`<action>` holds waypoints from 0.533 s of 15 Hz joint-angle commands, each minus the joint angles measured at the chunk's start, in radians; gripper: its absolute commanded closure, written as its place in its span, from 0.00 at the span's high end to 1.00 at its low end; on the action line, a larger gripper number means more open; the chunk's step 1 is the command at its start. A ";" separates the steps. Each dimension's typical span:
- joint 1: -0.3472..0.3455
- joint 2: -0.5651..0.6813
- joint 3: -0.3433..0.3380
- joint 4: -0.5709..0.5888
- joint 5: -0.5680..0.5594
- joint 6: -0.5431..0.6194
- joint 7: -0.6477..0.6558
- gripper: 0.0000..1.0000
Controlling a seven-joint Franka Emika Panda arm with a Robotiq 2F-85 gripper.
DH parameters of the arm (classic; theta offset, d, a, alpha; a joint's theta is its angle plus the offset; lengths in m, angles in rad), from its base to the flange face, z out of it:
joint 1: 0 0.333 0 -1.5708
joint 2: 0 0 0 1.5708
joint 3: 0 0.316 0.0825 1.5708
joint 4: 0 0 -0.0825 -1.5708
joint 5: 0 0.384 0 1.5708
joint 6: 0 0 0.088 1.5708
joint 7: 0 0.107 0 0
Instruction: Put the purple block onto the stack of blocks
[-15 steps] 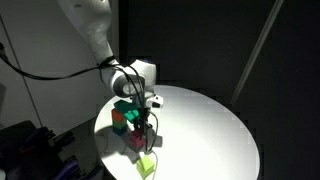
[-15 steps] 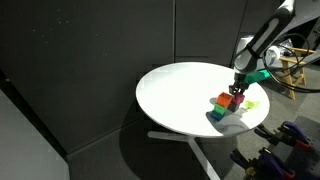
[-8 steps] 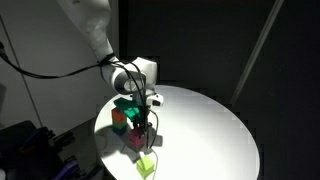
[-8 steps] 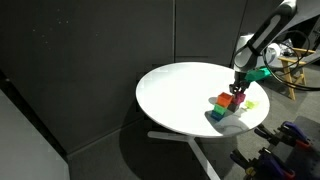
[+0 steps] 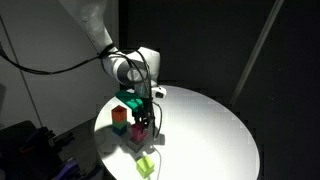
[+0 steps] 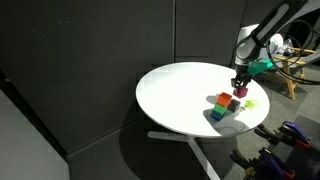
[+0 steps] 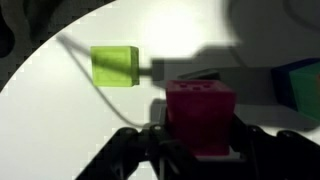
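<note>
My gripper (image 5: 141,124) is shut on the purple block (image 5: 140,128) and holds it a little above the white round table (image 5: 205,125), beside the stack of blocks (image 5: 119,119), an orange-red cube over a green one. In an exterior view the purple block (image 6: 241,91) hangs in the gripper (image 6: 240,88) just past the stack (image 6: 221,104). In the wrist view the purple block (image 7: 200,118) sits between my gripper's fingers (image 7: 198,140). A green cube face (image 7: 305,88) shows at the right edge.
A lone yellow-green cube (image 5: 146,165) lies near the table's rim; it also shows in an exterior view (image 6: 252,103) and in the wrist view (image 7: 114,66). The table edge (image 6: 150,105) is close to the stack. Dark curtains surround the table.
My gripper has risen with the purple block, lifting it off a dark grey block beside the stack. The stack and the yellow-green cube have not moved.
</note>
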 commanded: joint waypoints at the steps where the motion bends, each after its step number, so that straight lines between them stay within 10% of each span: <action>1: 0.015 -0.056 -0.013 0.012 -0.044 -0.069 0.017 0.29; 8: 0.028 -0.134 0.010 0.011 -0.035 -0.122 0.008 0.29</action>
